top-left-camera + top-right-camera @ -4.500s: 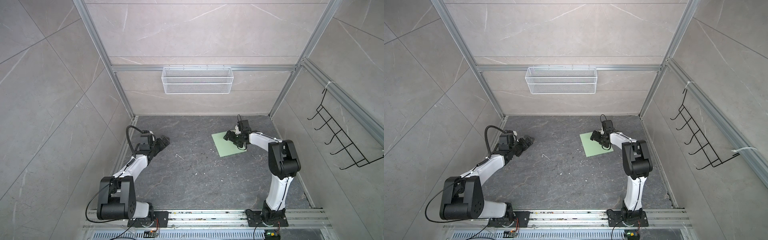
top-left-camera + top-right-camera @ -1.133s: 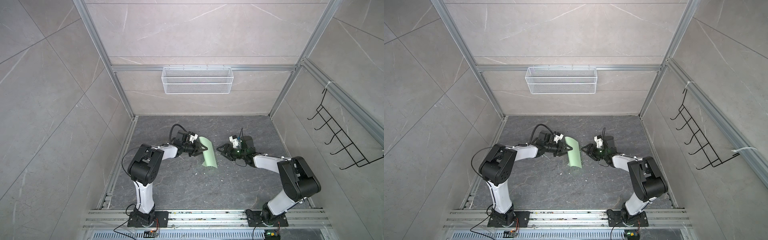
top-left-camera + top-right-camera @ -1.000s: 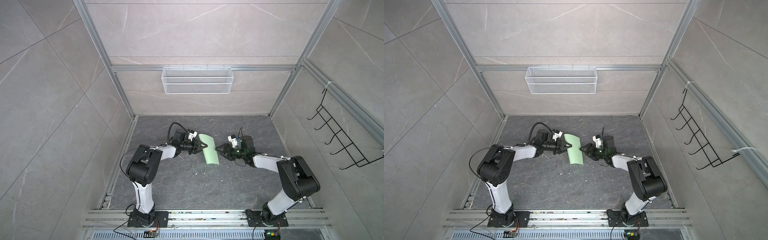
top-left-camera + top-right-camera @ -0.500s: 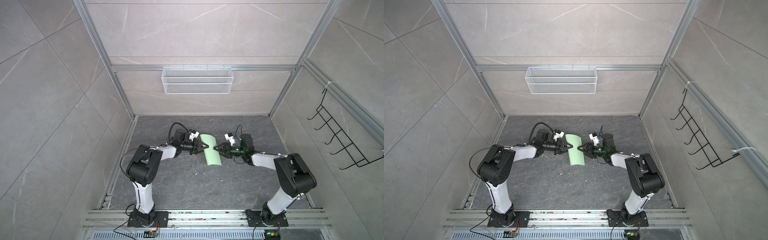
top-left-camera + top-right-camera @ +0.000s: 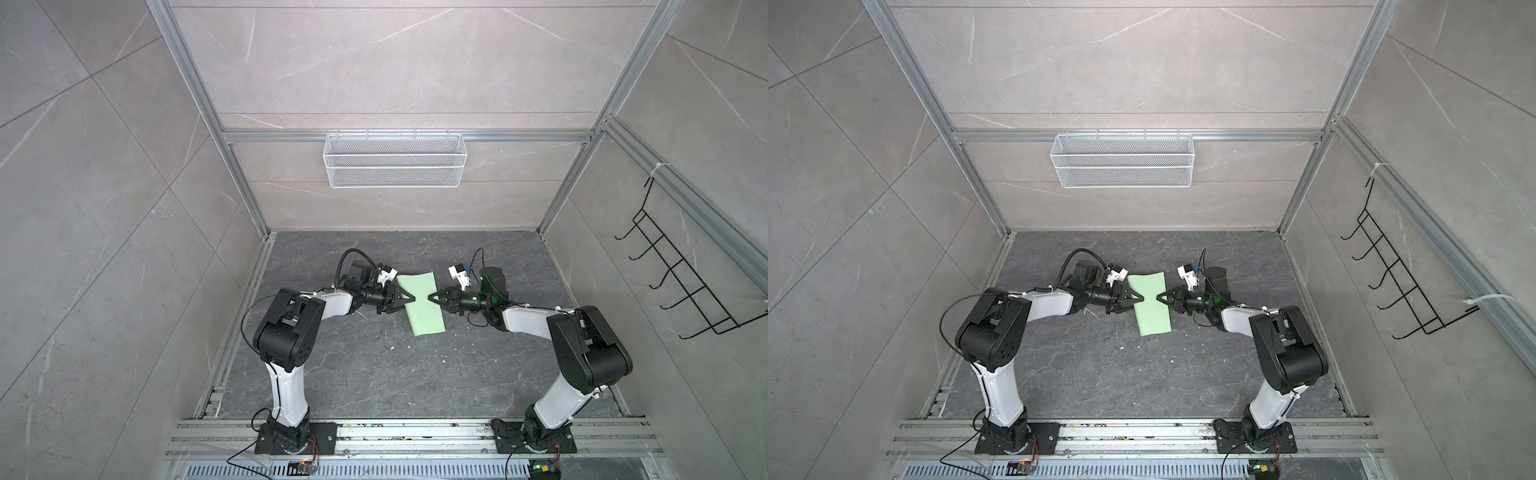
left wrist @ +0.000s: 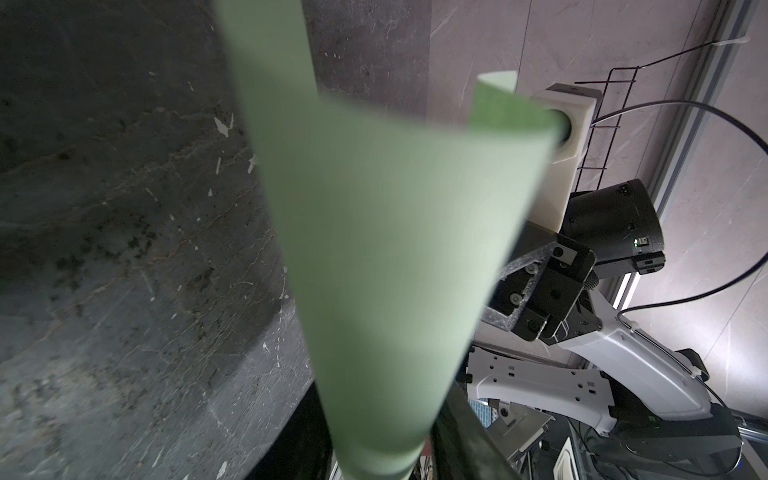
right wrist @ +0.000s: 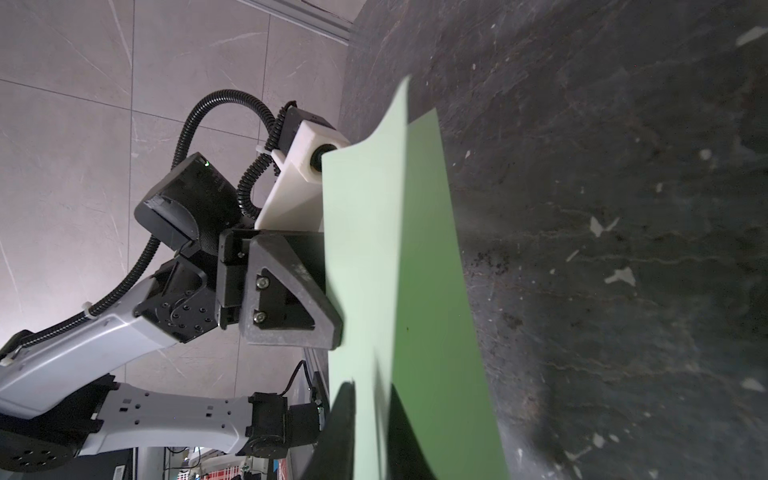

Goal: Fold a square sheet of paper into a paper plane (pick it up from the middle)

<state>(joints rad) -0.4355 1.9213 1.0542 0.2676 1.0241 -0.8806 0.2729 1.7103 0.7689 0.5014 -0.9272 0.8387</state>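
Between opposing jaws — the square sheet of paper [image 5: 421, 307] hangs curled.

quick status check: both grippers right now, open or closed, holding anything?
Left gripper: partly open, letting go of one side edge of the sheet of paper.
Right gripper: closed, fingers pinching the opposite edge of the same sheet.

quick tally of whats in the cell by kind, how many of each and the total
square sheet of paper, pale green: 1
grippers: 2, the left gripper and the right gripper
white wire basket: 1
black hook rack: 1
total: 5
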